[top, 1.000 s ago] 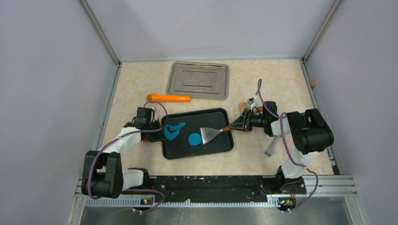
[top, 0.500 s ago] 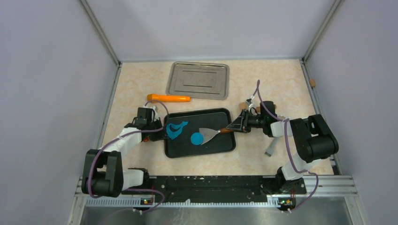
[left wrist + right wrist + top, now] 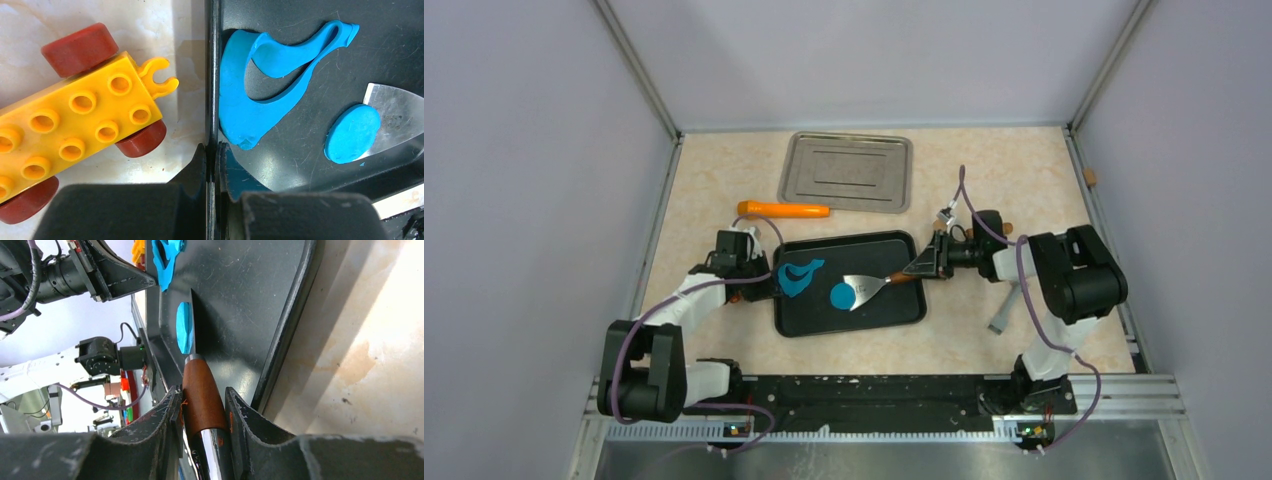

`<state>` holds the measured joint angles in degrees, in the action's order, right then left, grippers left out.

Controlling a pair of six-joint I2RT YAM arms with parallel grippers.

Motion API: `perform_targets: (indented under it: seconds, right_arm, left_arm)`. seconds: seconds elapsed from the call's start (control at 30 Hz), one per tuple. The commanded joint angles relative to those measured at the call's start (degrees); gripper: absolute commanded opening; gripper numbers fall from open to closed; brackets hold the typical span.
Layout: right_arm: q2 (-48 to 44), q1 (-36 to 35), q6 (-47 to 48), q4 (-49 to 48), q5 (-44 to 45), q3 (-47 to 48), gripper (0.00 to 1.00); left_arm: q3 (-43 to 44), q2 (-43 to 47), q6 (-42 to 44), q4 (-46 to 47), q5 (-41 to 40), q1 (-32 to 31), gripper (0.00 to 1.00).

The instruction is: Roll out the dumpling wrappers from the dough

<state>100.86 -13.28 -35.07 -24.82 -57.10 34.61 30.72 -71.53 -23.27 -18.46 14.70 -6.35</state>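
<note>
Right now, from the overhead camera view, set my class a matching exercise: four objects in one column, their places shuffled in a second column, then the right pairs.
Things:
1. round flat blue dough disc
2. irregular blue dough sheet with a cut-out
3. orange plastic cylinder
4. silver metal tray

Places:
A. near the table's far edge
B. on the table, just beyond the black plastic tray
C. against the blade of the wooden-handled metal scraper
D. at the black tray's left end

Pairs: 1-C, 2-D, 3-B, 4-A

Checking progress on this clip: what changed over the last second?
The right fingers carried the wooden-handled metal scraper left, sliding its blade under the edge of the round blue dough wrapper. Unchanged: left fingers stay clamped on the rim of the black plastic tray; orange cylindrical roller and flat steel tray unmoved.
</note>
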Motion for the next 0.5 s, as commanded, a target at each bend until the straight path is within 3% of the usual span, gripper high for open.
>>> perform_targets:
  seconds: [0.0,0.47]
  right_arm:
    - [3.3,-1.5,6.1,1.3,1.4,0.2,0.0]
    - [4.6,-1.5,0.8,-6.1,-2.0,-0.6,0.0]
  left_arm:
    - [-2.3,-1.0,-2.4,3.0,3.2,-0.5,0.0]
    - [-2.8,-1.3,-2.3,4.3,3.8,-0.3,0.0]
